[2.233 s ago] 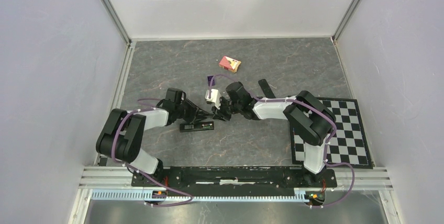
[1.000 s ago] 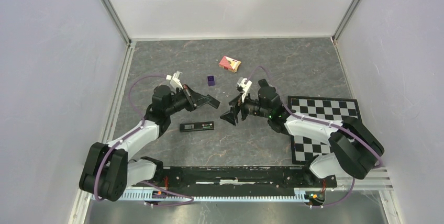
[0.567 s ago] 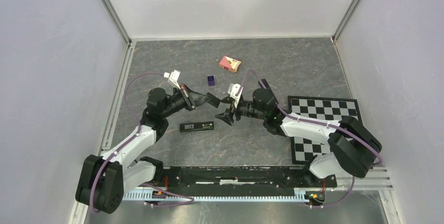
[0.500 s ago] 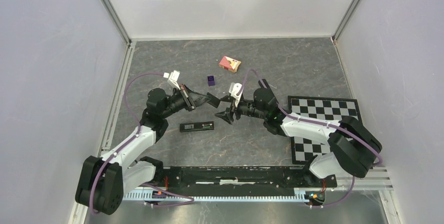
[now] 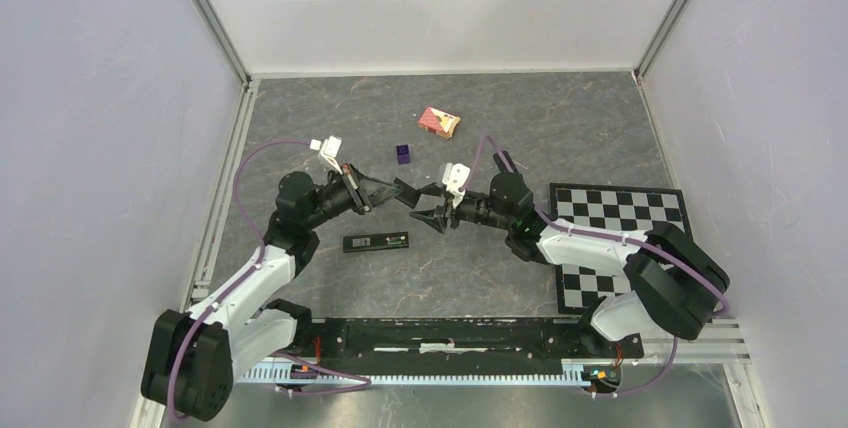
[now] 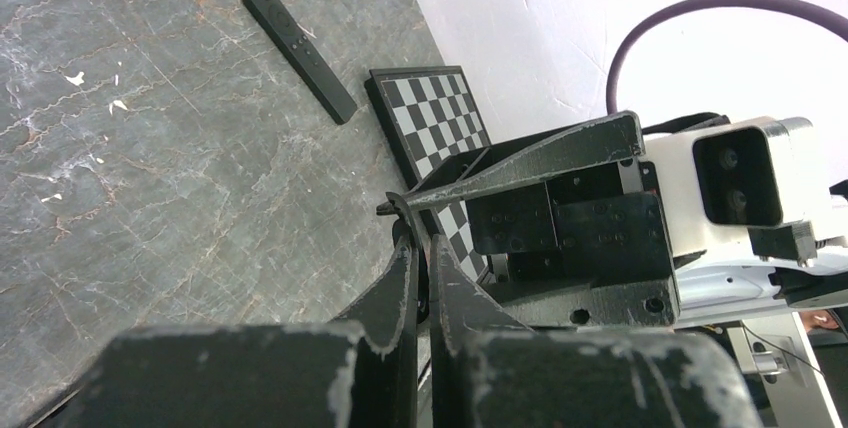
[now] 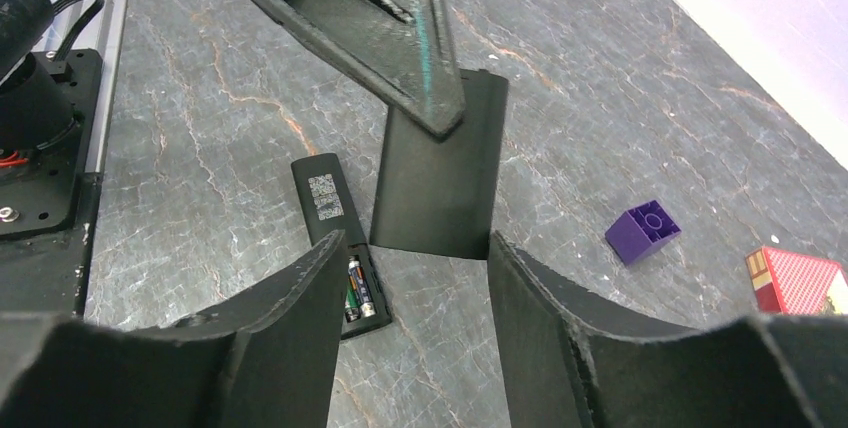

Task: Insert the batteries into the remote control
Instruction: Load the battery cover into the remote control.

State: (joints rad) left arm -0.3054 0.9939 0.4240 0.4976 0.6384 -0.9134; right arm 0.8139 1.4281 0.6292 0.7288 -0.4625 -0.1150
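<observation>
The remote control (image 5: 376, 242) lies back-up on the grey table, with a pale label near one end. In the right wrist view (image 7: 322, 193) its compartment is open, and the two batteries (image 7: 358, 291), one green and one blue, lie side by side inside. My left gripper (image 5: 402, 192) hovers above the table and is shut on a flat black cover plate (image 7: 440, 168). It also shows in the left wrist view (image 6: 423, 248). My right gripper (image 5: 427, 206) is open and faces the plate, its fingers (image 7: 560, 338) either side of the plate's lower end without touching it.
A purple cube (image 5: 403, 154) and a red-and-white box (image 5: 438, 122) lie further back. A second black remote with buttons (image 6: 300, 53) lies by the checkerboard mat (image 5: 640, 258) at right. Grey walls enclose the table.
Both grippers have risen off the remote on the table. In the last second they have held nearly still, face to face.
</observation>
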